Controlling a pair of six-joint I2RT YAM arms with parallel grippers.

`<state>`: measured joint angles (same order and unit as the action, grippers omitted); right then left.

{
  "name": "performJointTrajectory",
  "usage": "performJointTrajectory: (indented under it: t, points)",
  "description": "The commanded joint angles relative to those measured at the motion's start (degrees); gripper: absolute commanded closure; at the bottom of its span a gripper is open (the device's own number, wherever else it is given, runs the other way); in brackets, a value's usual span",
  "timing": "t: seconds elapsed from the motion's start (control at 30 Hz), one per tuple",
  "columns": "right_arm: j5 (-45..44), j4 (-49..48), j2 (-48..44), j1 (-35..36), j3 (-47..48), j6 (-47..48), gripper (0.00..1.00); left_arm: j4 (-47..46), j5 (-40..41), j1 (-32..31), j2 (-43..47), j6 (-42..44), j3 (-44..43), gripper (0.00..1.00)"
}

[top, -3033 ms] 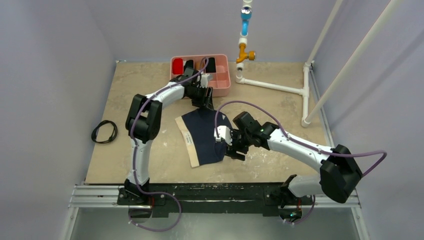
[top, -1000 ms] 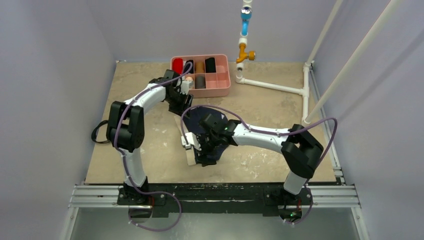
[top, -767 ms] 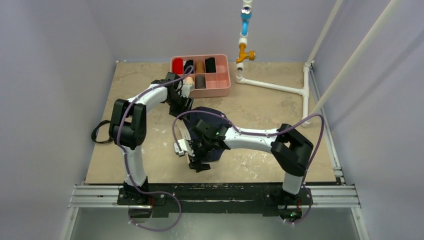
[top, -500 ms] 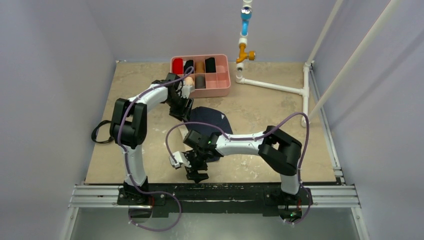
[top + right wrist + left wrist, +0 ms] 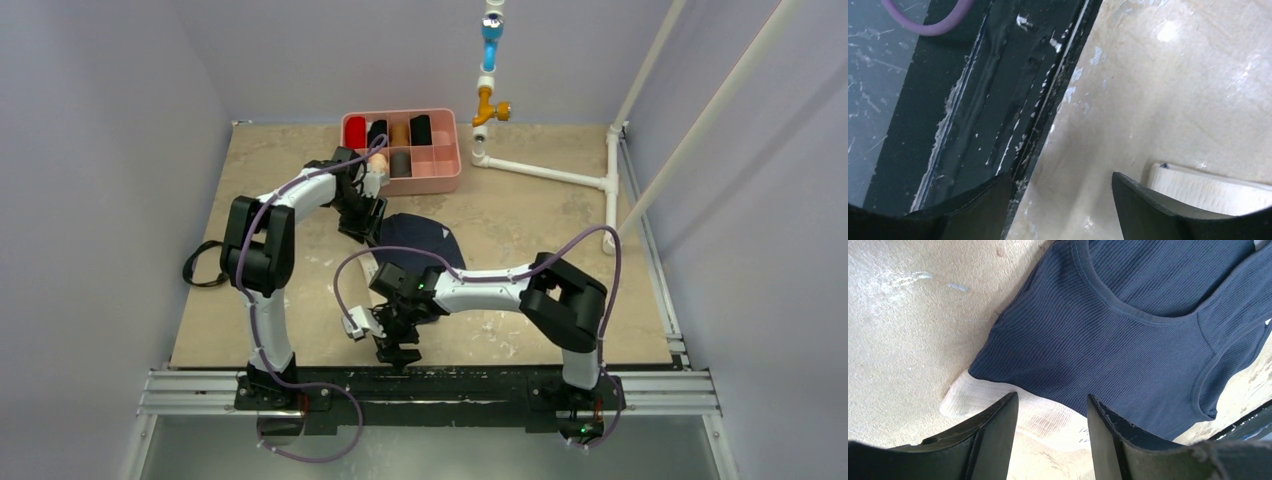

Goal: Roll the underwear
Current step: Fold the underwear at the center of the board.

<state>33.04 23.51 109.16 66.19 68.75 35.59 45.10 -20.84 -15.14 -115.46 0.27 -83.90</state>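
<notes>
Underwear lies flat and unrolled on the tabletop, about mid-width, between the pink tray at the far side and the black rail at the near edge. The overhead view shows mostly the far, rounded navy part; the right arm crosses over the near part. Left end effector sits at the garment's far-left edge, just in front of the tray. In the left wrist view, the left end effector has its fingers apart with nothing clamped. The ribbed navy underwear lies spread out flat below them. The cream band runs along the edge of the navy fabric right at the fingertips. Contact with the fabric cannot be judged. Right end effector is near the front edge of the tabletop, off the near-left corner of the garment. In the right wrist view, the right end effector has its fingers wide apart and empty, over bare tabletop beside the black rail. One corner of the cream band shows just beside the right-hand finger. A purple cable loops at the upper left. The tray compartments hold fabric rolls. A black cable loop lies at the left edge of the tabletop. A white pipe frame stands at the far right.
</notes>
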Motion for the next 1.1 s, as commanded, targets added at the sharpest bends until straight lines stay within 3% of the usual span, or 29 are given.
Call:
performJointTrajectory:
  t: [0.0,0.27,0.57,1.07]
  points:
    - [-0.78,2.94,-4.68,0.52,-0.73,-0.23,0.27,0.21,-0.66,-0.24,0.0,0.9,-1.97,0.48]
    - [-6.19,-0.33,-7.29,0.39,2.04,-2.32,0.25,0.08,-0.82,-0.25,-0.03,0.95,-2.04,0.48]
    - [-9.02,-3.06,0.05,-0.38,4.43,-1.56,0.25,0.07,-1.07,-0.24,0.09,0.9,-1.97,0.49]
    - [-3.15,3.92,1.04,-0.62,0.13,1.16,0.25,0.07,0.01,-0.26,-0.09,0.72,-1.97,0.49]
